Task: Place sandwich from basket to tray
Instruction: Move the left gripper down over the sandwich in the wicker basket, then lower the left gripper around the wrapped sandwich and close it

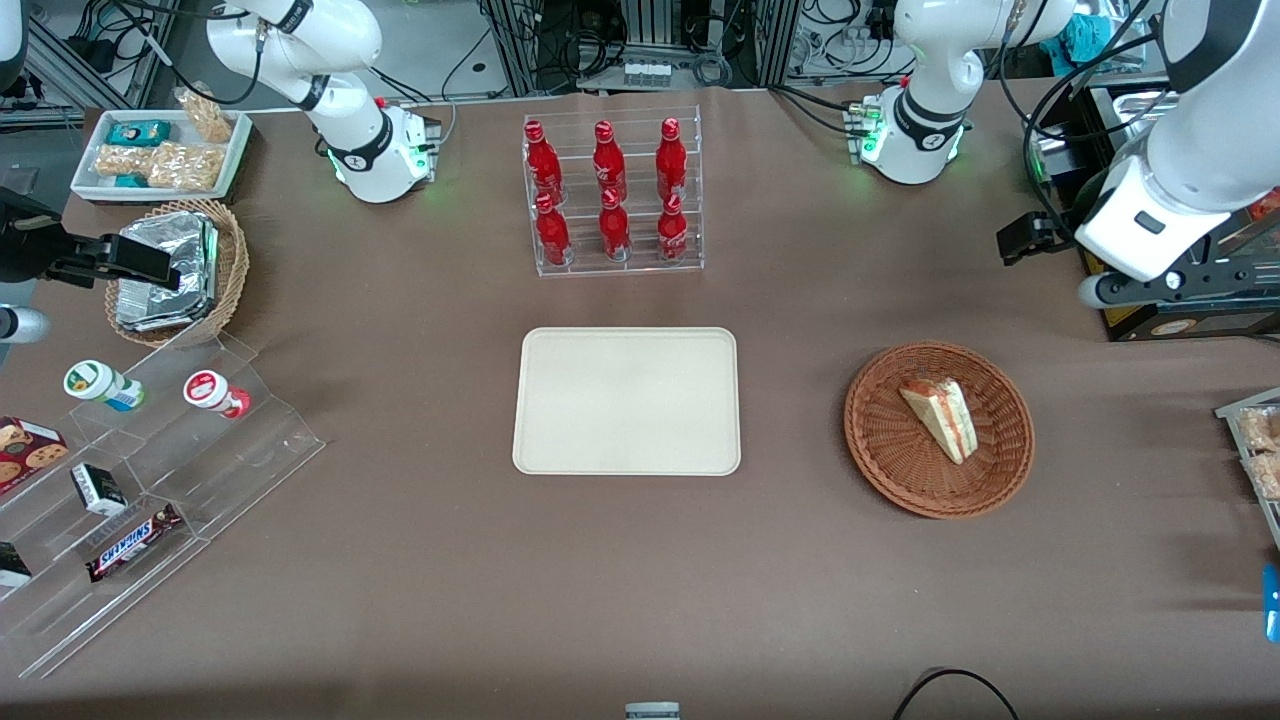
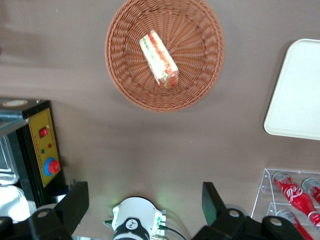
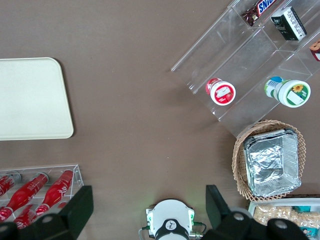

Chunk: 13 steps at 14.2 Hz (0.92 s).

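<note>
The sandwich (image 1: 940,417), a pale wedge with a red-orange filling stripe, lies in the shallow reddish-brown basket (image 1: 880,450) toward the working arm's end of the table. The cream tray (image 1: 626,400) lies bare at the table's middle, beside the basket. My left gripper (image 1: 1025,238) hangs high above the table, farther from the front camera than the basket and apart from it. In the left wrist view the gripper (image 2: 145,197) is open and empty, with the sandwich (image 2: 159,58), the basket (image 2: 125,75) and a corner of the tray (image 2: 300,90) in sight.
A clear rack of red bottles (image 1: 612,195) stands farther back than the tray. A black control box (image 2: 40,145) sits by the working arm. Toward the parked arm's end are a tan basket with foil packets (image 1: 175,270), a white snack dish (image 1: 160,150) and clear stepped shelves (image 1: 150,480).
</note>
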Available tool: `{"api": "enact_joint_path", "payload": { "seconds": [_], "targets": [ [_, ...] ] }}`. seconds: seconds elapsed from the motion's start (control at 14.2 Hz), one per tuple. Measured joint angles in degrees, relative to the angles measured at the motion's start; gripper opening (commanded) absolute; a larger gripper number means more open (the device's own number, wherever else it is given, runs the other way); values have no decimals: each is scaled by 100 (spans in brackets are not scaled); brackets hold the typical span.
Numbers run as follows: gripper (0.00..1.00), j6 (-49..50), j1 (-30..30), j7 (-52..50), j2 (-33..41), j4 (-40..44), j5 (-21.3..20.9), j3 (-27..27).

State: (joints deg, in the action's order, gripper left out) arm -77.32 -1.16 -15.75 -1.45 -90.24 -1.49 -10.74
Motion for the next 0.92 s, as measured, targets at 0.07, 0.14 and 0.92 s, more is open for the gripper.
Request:
{"api": "enact_joint_path", "payload": {
  "seconds": [0.07,0.14,0.92],
  "targets": [
    [100,-24,-2,-68,-90,-57,-1,9],
    [100,-114,-8,-97,-211,-131,-1,17],
    [100,-4147,-185,-170,-990,-2601,11,46]
  ]
}}
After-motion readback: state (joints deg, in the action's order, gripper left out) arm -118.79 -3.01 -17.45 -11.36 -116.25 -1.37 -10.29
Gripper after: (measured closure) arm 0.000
